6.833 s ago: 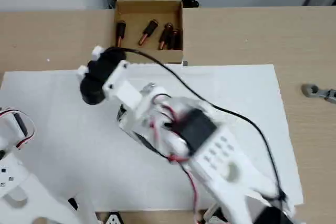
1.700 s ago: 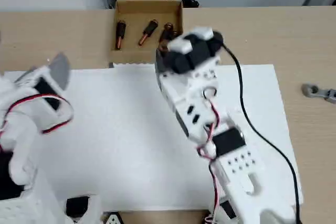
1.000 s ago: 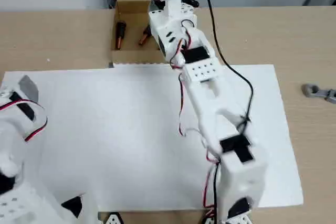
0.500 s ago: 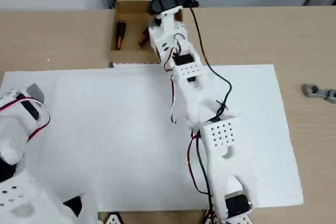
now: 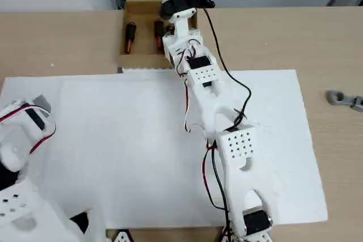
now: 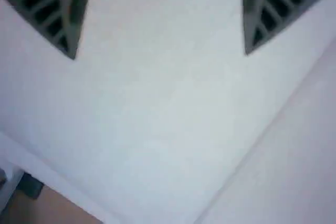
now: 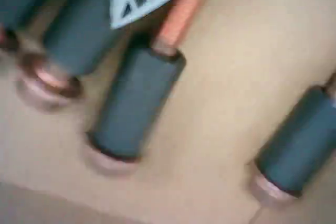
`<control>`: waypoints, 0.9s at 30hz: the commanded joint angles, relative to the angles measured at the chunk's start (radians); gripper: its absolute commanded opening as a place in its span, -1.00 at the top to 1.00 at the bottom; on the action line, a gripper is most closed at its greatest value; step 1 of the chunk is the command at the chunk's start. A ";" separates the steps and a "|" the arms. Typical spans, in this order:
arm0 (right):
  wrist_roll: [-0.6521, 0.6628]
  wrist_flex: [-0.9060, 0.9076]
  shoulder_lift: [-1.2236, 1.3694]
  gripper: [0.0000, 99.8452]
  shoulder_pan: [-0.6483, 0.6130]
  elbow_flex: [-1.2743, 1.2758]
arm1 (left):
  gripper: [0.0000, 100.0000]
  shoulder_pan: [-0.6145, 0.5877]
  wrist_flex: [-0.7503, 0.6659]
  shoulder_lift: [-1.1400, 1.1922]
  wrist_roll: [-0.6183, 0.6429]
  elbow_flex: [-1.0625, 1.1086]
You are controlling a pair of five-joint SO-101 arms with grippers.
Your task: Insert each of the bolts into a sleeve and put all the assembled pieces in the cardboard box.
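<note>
Cardboard box (image 5: 144, 12) sits at the far edge of the table (image 5: 57, 38), with assembled pieces (image 7: 134, 107), dark-bodied with copper ends, lying on its floor. My right gripper (image 5: 172, 25) hangs over the box, and the arm (image 5: 210, 89) hides part of it from above; I cannot tell how wide it stands. Left gripper (image 6: 160, 50) is spread wide over the white sheet (image 5: 113, 140). Metal tool (image 5: 342, 98) lies well apart on bare wood.
</note>
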 commanded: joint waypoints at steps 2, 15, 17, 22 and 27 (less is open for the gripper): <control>-0.009 0.067 -0.197 0.57 0.005 -0.057 | 0.63 -0.006 -0.023 -0.009 -0.005 -0.002; -0.011 0.550 -0.702 0.87 -0.021 -0.052 | 0.63 -0.006 -0.020 -0.009 -0.005 -0.001; -0.012 0.647 -0.754 0.99 -0.021 -0.051 | 0.63 -0.003 -0.020 -0.009 -0.005 -0.002; -0.123 0.845 -0.865 0.98 -0.019 -0.054 | 0.64 -0.002 -0.023 -0.008 -0.006 -0.001; -0.152 1.012 -0.987 0.98 -0.024 -0.052 | 0.90 0.000 -0.046 -0.003 -0.044 -0.001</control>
